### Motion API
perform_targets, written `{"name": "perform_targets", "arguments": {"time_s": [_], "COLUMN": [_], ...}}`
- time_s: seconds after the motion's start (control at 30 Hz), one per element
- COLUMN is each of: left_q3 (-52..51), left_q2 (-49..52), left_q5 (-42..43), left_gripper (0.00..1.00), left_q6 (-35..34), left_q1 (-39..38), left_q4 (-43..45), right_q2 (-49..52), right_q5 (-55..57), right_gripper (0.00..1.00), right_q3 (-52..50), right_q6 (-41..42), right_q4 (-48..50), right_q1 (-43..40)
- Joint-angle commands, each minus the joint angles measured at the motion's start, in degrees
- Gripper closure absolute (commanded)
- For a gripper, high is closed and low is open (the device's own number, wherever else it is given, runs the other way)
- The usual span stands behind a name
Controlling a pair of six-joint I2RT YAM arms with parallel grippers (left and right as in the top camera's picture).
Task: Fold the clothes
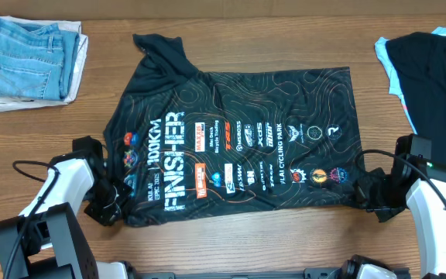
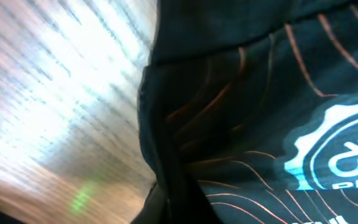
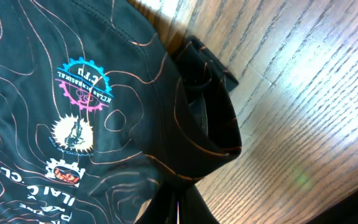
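My L pincer (image 1: pixel 113 203) & R pincer (image 1: pixel 365 191) each clamp a shirt (image 1: pixel 238 101) corner, frame btm; "100KM FINISHER" reads lower left; bare table (image 1: pixel 246 242) below its edge.

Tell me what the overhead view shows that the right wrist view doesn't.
Only overhead: the white FINISHER lettering, folded jeans, a dark garment at far right, and the left arm. Only right wrist: a bunched, raised fold of fabric, close up. Both: the black shirt, its gear-shaped logo, the wooden table.
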Motion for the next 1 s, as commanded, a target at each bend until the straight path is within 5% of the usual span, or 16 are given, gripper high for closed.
{"name": "perform_targets", "arguments": {"time_s": [0.0,0.43,0.97], "left_q3": [-0.2,14.3,17.3], "left_q2": [0.1,-3.5,-3.5], "left_q5": [-1.5,-7.4,-3.1], "left_gripper": [0.96,0.95,0.84], "left_q6": [1.6,2.3,5.0], "left_q1": [0.1,0.0,-0.1], "left_q4": [-2.3,-20.4,-8.5], "right_q2": [-0.4,-0.4,4.5], "right_q5": [-0.5,-0.1,-4.3], "right_gripper": [0.96,0.96,0.96], "right_q3": [1.2,7.9,9.0], "right_q6": [-0.2,1.3,1.3], "right_q4": [0.5,0.8,12.5], "right_q1": [-0.3,-0.3,-0.3]}}
